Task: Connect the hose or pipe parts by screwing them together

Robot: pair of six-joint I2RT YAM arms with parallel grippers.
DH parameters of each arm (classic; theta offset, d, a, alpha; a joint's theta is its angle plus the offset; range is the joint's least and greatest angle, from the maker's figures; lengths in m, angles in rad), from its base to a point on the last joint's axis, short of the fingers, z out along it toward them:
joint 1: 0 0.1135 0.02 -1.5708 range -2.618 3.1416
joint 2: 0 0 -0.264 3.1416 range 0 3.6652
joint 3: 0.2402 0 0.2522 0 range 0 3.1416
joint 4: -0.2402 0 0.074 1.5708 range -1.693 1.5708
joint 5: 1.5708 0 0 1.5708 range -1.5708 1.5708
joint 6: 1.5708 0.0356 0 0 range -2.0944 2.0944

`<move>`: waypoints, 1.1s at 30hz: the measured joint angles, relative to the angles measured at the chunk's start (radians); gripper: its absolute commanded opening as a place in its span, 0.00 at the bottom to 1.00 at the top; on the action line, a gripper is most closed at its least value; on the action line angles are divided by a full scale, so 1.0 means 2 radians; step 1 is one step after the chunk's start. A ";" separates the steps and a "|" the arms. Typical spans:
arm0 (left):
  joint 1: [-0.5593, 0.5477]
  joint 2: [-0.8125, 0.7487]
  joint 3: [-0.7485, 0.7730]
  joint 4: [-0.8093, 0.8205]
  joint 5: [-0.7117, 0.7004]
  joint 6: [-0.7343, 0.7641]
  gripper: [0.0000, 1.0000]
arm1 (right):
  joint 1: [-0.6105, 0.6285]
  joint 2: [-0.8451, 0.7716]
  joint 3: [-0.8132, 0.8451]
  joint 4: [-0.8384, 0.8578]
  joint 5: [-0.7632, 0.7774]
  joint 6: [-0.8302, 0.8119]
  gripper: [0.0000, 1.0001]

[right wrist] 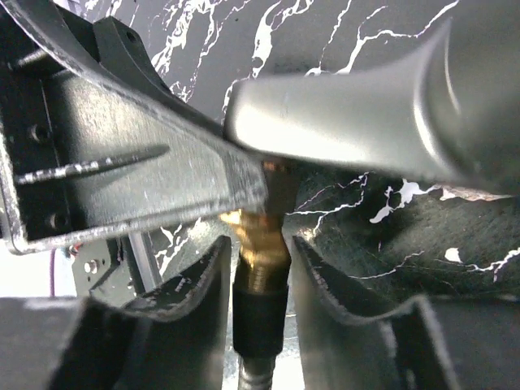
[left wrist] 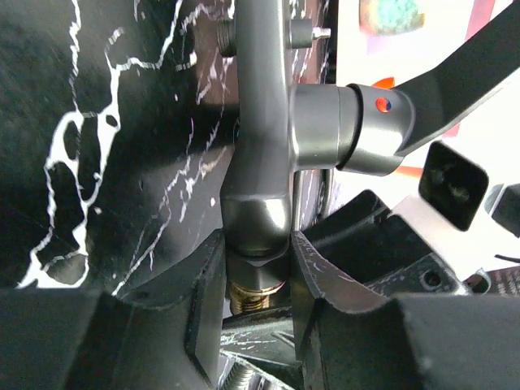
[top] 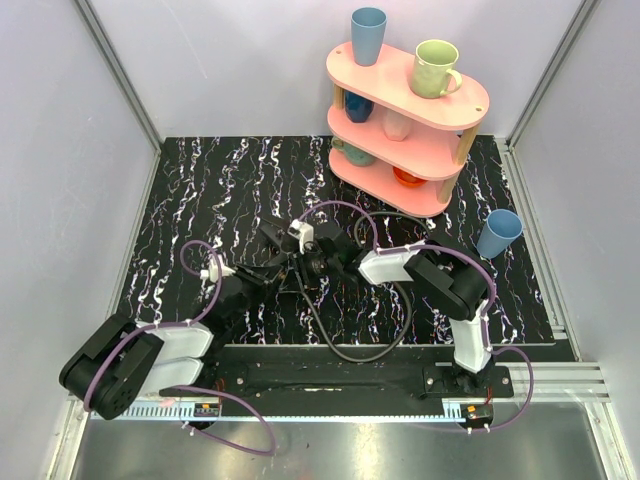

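Black white-veined marbled mat (top: 200,180). Pink three-tier shelf (top: 385,82) at far right: blue cup (top: 368,35) and green mug (top: 434,68) on top; dark blue cup (top: 358,106) and pink cup (top: 396,125) on middle tier; orange bowl (top: 408,177) on bottom tier. Second blue cup (top: 498,234), upright on mat, near shelf.

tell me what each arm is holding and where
Left fingers clamp the grey tap at its base. Right fingers flank the hose end's black collar; grip unclear.

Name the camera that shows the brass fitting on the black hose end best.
Right wrist: the brass fitting sits centre frame between the fingers of the right end effector, threads visible, meeting the grey piece. Left wrist shows only a brass sliver, perhaps another fitting. Top external: too small to make out.
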 measured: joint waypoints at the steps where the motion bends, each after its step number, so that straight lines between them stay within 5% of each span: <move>1: -0.003 0.001 0.000 0.000 0.006 -0.002 0.00 | 0.000 0.000 0.000 0.003 0.003 0.000 0.53; 11: -0.015 -0.013 0.000 -0.008 0.037 -0.003 0.00 | 0.002 -0.102 -0.023 -0.087 0.105 -0.027 0.68; 23: -0.016 -0.037 0.000 -0.042 0.043 0.010 0.00 | 0.066 -0.149 -0.059 -0.135 0.247 -0.055 0.64; 33: -0.016 -0.093 0.000 -0.119 0.043 0.017 0.00 | 0.075 -0.148 -0.072 -0.137 0.374 -0.010 0.50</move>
